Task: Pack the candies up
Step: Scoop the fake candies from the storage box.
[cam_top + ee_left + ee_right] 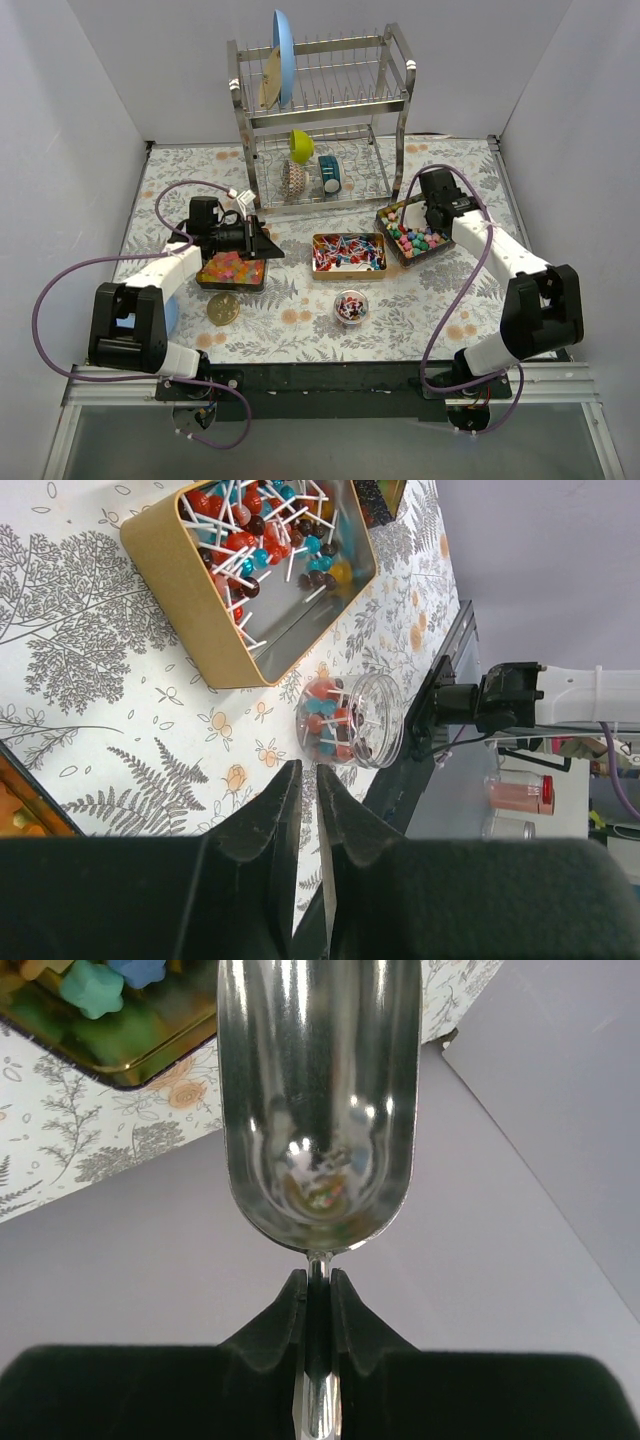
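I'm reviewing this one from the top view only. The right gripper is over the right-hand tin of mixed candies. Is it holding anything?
Observer: Yes. The right wrist view shows the right gripper shut on the handle of a metal scoop.
Operator: Is there anything in the scoop?
Observer: Its bowl looks empty, with only reflections inside.
Operator: And the left gripper?
Observer: In the left wrist view, the left gripper has its jaws slightly apart with nothing between them.
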Available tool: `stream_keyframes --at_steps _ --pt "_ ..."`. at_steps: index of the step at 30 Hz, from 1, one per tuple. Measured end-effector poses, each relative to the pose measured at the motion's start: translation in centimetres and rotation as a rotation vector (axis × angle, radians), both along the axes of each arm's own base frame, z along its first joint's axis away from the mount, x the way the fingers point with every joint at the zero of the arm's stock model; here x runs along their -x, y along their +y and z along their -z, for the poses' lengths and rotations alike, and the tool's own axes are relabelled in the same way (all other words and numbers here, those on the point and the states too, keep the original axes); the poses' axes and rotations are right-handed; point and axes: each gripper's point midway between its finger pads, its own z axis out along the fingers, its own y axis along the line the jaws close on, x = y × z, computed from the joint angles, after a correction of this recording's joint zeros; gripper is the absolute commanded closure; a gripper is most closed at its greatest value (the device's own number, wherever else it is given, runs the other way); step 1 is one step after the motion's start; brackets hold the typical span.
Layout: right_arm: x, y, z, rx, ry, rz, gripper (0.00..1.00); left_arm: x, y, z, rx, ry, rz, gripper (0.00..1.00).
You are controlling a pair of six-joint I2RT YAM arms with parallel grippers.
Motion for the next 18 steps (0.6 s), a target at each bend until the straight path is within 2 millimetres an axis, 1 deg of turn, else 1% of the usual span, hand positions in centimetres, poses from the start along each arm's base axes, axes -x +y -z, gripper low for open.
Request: stream_keyframes --at_steps 1,3,4,5,10,12,15,18 --pt "-0.4 0.0 0.2 0.012 -0.001 -0.003 0.99 -0.1 0.1 0.0 -0.001 -0.002 -0.004 0.81" --pt "-1.2 0.1 0.5 0.029 -0.010 -0.007 0.99 -0.2 0.3 -0.1 -0.009 -0.008 -0.016 0.74" --pt "-1.5 0.1 0.5 0.038 -0.016 -0.010 0.99 -0.3 0.4 -0.1 -0.013 -0.011 -0.023 0.69" --pt "-1.7 0.1 0.4 0.047 -0.022 -0.012 0.99 -0.4 0.5 -0.2 -0.016 -0.013 -0.029 0.67" --pt "-2.5 -0.2 -0.4 0.086 -0.064 -0.018 0.99 -0.7 1.0 -0.4 -0.028 -0.022 -0.059 0.64" --pt "-2.5 -0.3 -0.3 0.102 -0.064 -0.019 0.99 -0.8 1.2 -0.5 -0.030 -0.025 -0.068 0.64" --pt "-2.0 -0.7 0.4 0.125 -0.047 -0.016 0.99 -1.0 1.5 -0.4 -0.033 -0.024 -0.079 0.64" --pt "-1.4 -0.9 1.6 0.145 -0.020 -0.021 0.99 -1.1 1.7 -0.5 -0.033 -0.024 -0.088 0.64"
